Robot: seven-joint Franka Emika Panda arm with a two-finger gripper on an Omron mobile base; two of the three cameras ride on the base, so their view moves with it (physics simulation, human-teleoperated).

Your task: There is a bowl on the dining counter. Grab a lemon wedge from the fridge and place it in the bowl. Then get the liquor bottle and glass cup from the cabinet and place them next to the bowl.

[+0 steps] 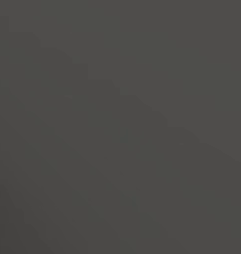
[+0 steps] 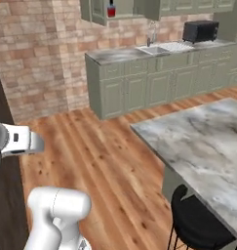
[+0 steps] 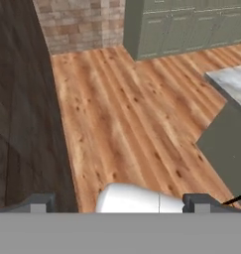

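While fingers apart, one liquor bottle

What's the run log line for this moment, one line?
gripper: open, empty, over wood floor | liquor bottle: in wall cabinet | dining counter: right of base | black stool: beside counter

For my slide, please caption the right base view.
Dining counter and black stool at right; liquor bottle in the far cabinet.
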